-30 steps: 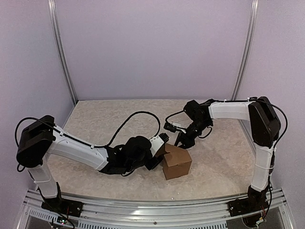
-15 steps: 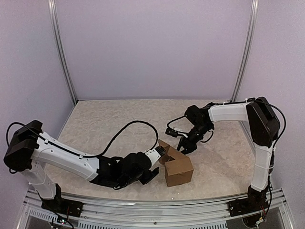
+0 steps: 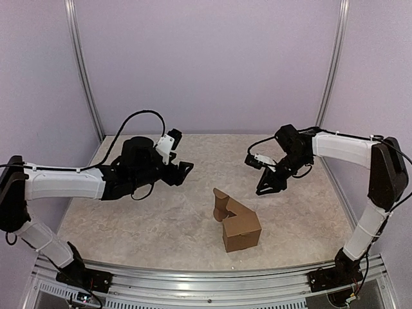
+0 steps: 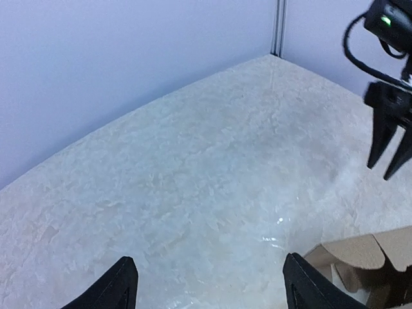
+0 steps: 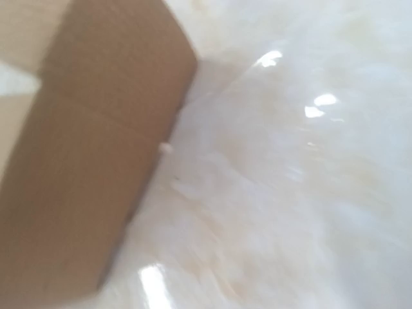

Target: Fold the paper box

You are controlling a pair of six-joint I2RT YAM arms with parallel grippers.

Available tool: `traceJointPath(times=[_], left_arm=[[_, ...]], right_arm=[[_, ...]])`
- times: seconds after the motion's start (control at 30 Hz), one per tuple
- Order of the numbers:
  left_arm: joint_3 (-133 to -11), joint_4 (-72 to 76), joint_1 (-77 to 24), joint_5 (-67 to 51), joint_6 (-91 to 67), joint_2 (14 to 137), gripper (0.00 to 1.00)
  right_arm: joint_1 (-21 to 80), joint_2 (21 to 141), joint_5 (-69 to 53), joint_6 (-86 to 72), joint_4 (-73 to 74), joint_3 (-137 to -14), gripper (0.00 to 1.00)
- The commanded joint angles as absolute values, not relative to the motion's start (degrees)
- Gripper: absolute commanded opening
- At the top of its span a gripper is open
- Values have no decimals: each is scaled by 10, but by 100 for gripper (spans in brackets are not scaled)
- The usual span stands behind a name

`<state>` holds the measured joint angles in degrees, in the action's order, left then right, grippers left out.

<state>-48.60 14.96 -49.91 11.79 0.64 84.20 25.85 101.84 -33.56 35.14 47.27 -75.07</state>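
From above, the squarish paper box (image 3: 239,226) sits front-centre on the surface (image 3: 161,219), one flap upright at its far-left corner, my left jaws wide apart, my right jaws slightly parted, both clear of it; the left wrist view shows its flaps lower right, the right wrist view its blurred wall.

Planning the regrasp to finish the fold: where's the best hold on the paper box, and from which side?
Take the upright flap of the paper box, at its far-left corner: it stands free above the squat body and is thin enough for jaws. Come from the left with the left gripper, which is open with nothing between it and the flap. This is a judgement; the flap's far face is hidden.
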Motion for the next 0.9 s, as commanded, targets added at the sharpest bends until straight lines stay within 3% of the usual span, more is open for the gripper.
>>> traceJointPath(times=[0.0, 0.2, 0.43, 0.6, 0.87], left_arm=[[-570, 192, -412, -85, -22, 879, 76], [-845, 97, -343, -221, -25, 1109, 73], [-1124, -64, -346, -353, 79, 1361, 68], [-1114, -110, -362, -409, 133, 1378, 65], [-991, -144, -410, -440, 186, 1328, 60]], right_arm=[[262, 893, -309, 401, 470, -685, 27], [382, 746, -303, 480, 471, -591, 20], [559, 768, -225, 499, 488, -550, 12], [608, 801, -170, 483, 459, -554, 10], [574, 837, -161, 448, 399, -577, 8]])
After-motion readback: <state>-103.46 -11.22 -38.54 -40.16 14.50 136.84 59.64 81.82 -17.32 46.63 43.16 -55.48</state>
